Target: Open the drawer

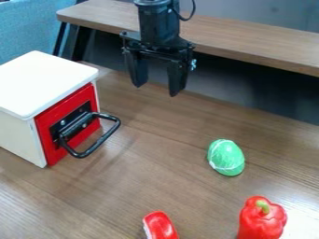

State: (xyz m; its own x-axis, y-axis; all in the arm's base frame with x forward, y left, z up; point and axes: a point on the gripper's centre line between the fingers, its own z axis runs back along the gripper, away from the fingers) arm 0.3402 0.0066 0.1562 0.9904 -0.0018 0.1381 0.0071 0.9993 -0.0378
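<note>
At the top centre my gripper hangs well above the table, its two fingers spread apart with nothing between them. Left of it and lower stands a small white cabinet with a red drawer front. A black loop handle sticks out from the red front toward the right. The red front sits flush in the cabinet, so the drawer is closed. My gripper is up and to the right of the handle, apart from it.
A green egg-shaped object lies on the wooden table right of centre. A red pepper stands at the lower right, and a red object lies at the bottom edge. Behind is a raised wooden ledge.
</note>
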